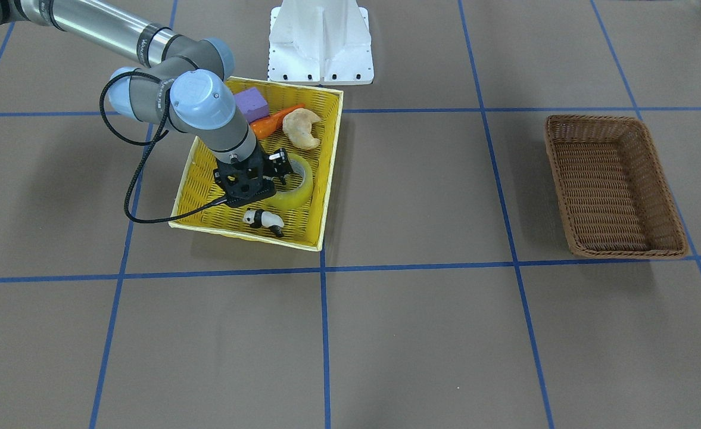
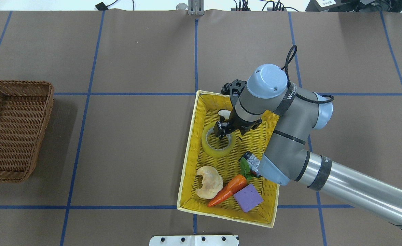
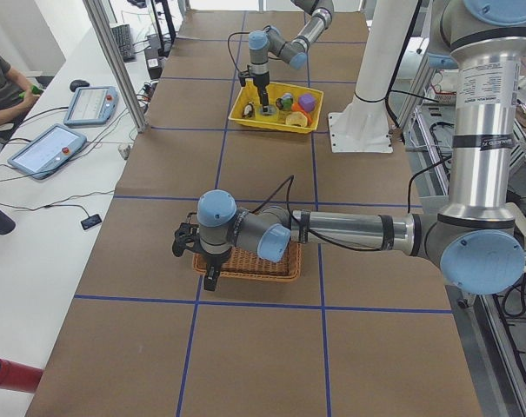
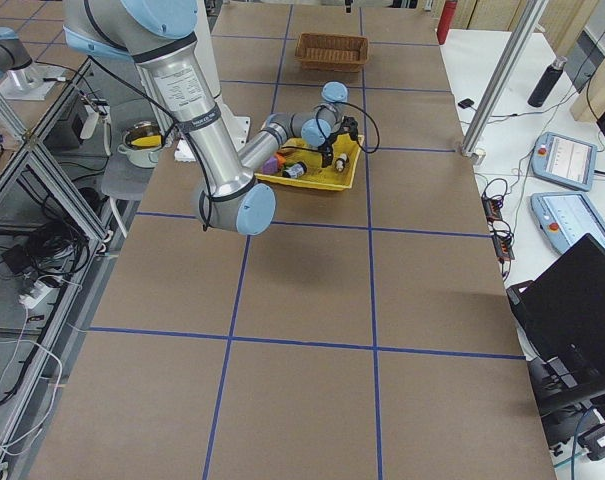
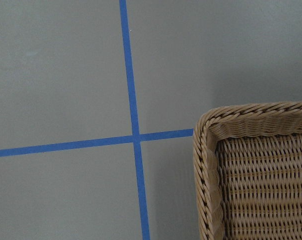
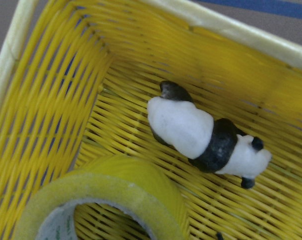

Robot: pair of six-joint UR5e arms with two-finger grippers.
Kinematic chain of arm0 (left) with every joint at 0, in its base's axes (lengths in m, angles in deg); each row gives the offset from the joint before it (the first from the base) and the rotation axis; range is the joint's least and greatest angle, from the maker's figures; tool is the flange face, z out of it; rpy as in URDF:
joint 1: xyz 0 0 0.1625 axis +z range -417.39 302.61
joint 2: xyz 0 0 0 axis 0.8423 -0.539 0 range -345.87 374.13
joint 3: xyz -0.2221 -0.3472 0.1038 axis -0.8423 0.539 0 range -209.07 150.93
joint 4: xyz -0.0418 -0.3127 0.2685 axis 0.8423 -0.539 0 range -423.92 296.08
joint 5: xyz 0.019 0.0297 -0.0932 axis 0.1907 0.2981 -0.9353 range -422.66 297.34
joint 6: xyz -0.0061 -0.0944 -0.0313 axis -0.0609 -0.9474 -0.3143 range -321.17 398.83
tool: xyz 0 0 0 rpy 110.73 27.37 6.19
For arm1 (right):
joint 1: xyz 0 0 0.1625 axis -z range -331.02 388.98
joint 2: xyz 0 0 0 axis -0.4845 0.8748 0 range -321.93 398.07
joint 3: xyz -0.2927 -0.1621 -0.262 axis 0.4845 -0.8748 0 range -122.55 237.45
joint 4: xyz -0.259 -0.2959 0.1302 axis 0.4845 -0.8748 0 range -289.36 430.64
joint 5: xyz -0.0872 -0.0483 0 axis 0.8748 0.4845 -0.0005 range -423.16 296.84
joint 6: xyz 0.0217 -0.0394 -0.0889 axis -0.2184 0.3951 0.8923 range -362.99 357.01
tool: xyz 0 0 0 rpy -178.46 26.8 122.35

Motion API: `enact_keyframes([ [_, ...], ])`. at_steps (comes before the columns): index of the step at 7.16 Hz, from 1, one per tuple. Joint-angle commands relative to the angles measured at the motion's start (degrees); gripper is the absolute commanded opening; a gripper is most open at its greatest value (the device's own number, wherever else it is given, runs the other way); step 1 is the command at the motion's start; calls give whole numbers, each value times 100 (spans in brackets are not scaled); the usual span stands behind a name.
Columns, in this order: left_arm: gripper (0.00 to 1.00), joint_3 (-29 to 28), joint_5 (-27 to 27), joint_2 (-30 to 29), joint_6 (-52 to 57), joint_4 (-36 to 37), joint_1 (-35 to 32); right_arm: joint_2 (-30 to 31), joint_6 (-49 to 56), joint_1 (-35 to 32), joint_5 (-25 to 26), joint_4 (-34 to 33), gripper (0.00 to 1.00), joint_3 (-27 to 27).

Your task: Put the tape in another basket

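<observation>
Inside one yellow basket [image 2: 187, 164], toward 11 o'clock from overhead: one tape roll [image 2: 218, 147], flat | right hand [image 2: 223, 131] at its rim, grip unclear | left hand [image 3: 210, 280] by one brown basket [image 2: 47, 102], grip unclear

A panda [image 1: 261, 219] sits just beside the tape [image 1: 299, 193], a pastry [image 1: 301, 128] near its other side; bare table [image 1: 433, 190] separates yellow basket [image 1: 326, 179] from brown basket [image 1: 612, 179].

Lab — teach pendants [image 3: 47, 149], gridded table [image 2: 136, 51]
</observation>
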Motion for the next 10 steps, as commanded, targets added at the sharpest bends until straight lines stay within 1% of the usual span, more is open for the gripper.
enact_keyframes([
  [1,98,23,0,0,-9,4,0,29,-238,1,-52,39,0,52],
  [3,98,5,9,0,0,4,0,72,-545,-17,-87,30,0,254],
  [4,98,14,0,0,-9,4,0,81,-687,-252,-427,-65,0,612],
  [5,98,14,0,-9,-9,4,0,116,-714,-672,-1074,-110,0,737],
  [6,98,40,-43,-17,-26,-5,0,116,-714,-772,-1150,-67,0,738],
  [7,98,40,-514,-87,-296,-14,9,55,-758,-790,-1151,-23,0,730],
  [8,98,40,-971,-227,-638,-127,70,-6,-1254,-781,-1177,308,0,738],
  [10,98,23,-1676,-456,-1742,-766,280,72,-2684,-694,-1169,2060,0,695],
])
